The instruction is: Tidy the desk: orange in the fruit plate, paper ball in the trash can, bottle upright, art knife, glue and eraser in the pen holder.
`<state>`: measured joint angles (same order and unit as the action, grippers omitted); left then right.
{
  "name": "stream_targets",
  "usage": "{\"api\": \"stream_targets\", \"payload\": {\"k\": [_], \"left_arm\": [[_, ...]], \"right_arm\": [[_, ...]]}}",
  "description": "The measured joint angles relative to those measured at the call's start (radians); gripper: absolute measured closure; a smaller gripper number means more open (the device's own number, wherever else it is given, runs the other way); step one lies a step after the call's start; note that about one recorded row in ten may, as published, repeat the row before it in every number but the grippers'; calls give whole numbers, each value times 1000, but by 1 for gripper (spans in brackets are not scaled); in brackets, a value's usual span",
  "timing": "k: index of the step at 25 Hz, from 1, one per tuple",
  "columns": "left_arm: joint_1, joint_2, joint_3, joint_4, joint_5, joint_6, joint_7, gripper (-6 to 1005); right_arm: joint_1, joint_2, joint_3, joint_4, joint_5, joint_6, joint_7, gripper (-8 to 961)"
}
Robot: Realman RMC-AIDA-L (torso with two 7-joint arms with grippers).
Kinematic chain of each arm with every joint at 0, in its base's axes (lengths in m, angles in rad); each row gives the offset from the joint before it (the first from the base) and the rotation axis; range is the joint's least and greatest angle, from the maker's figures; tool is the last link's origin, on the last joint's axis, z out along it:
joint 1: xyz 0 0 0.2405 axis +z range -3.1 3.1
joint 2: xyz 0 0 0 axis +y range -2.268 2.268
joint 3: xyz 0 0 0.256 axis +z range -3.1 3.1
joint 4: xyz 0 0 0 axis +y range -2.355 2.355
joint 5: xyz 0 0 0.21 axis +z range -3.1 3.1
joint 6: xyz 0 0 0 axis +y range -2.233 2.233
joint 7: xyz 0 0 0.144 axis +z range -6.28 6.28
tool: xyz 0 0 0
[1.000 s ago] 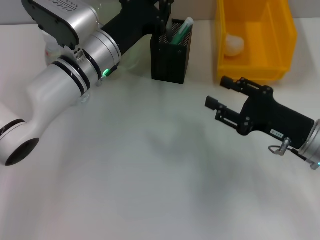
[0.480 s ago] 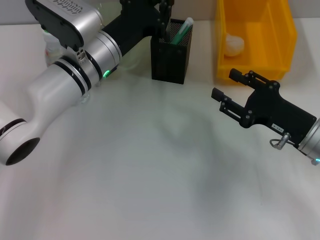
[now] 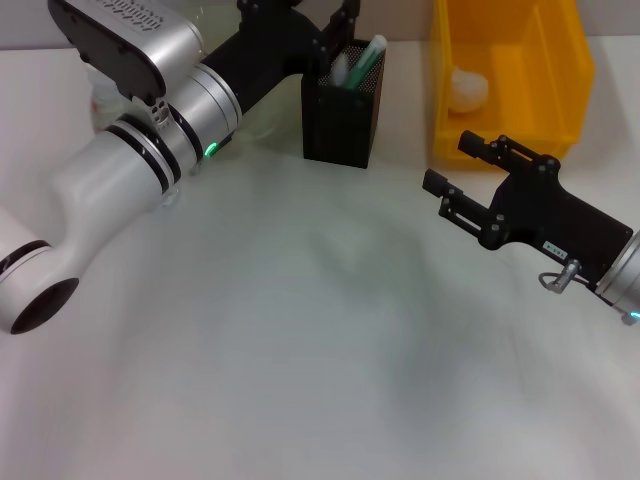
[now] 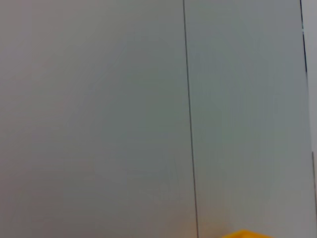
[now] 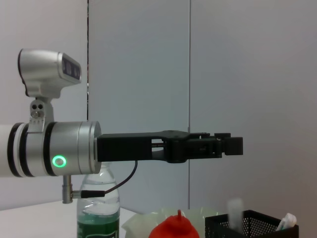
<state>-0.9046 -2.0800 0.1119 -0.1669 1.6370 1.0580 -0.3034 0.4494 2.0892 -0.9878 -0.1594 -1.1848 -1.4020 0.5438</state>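
Note:
My left gripper (image 3: 338,18) hovers open just above the black mesh pen holder (image 3: 338,125) at the back of the desk. A white piece (image 3: 341,68) stands in the holder beside a green-and-white glue stick (image 3: 369,54). From the side, the right wrist view shows the left gripper (image 5: 233,145) over the pen holder (image 5: 257,227), with the white piece (image 5: 235,208) below it. The bottle (image 5: 98,206) stands upright. An orange (image 5: 176,227) lies in the pale fruit plate (image 5: 136,223). The paper ball (image 3: 467,90) rests in the yellow trash can (image 3: 560,60). My right gripper (image 3: 447,162) is open and empty.
In the head view the left arm crosses the back left and hides most of the bottle (image 3: 100,100) and the fruit plate (image 3: 262,128). The left wrist view shows only a grey wall and a bit of yellow at the bottom edge.
The left gripper's fingers have spread apart, and a white piece now shows in the pen holder. The right gripper drew back to the right.

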Motion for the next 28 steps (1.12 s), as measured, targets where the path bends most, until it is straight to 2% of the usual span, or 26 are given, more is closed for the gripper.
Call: {"api": "stream_targets", "payload": {"k": [6, 7, 8, 10, 11, 12, 14, 17, 19, 21, 22, 24, 28], "left_arm": [[24, 3, 11, 3, 7, 102, -68, 369], [48, 6, 19, 17, 43, 194, -123, 328], [48, 6, 19, 17, 43, 194, -123, 301], [124, 9, 22, 103, 208, 417, -308, 248], [136, 9, 22, 120, 236, 447, -342, 221], [178, 10, 22, 173, 317, 525, -426, 194], [196, 11, 23, 200, 351, 554, -459, 194], [269, 14, 55, 323, 493, 636, -558, 194], [278, 15, 75, 343, 503, 641, -569, 194], [303, 16, 137, 394, 518, 646, -595, 194], [326, 17, 197, 446, 520, 642, -628, 194], [343, 18, 239, 485, 520, 641, -658, 194], [362, 21, 283, 529, 520, 640, -687, 194]], "right_arm": [[0, 0, 23, 18, 63, -2, 11, 328], [1, -2, 25, 30, 109, -7, 45, 329], [1, -2, 25, 30, 109, -7, 45, 329], [5, -5, 20, 26, 118, -11, 105, 329], [6, -7, 17, 20, 112, -17, 135, 329], [6, -9, 14, 7, 89, -37, 167, 329], [5, -10, 13, -1, 69, -52, 172, 329], [1, -11, 12, -42, -61, -92, 193, 328], [3, -11, 12, -56, -98, -95, 210, 328], [8, -13, 12, -74, -157, -99, 240, 328], [16, -14, 12, -85, -210, -104, 259, 329], [21, -14, 12, -88, -250, -107, 265, 329], [24, -12, 12, -87, -292, -113, 292, 319]]}}
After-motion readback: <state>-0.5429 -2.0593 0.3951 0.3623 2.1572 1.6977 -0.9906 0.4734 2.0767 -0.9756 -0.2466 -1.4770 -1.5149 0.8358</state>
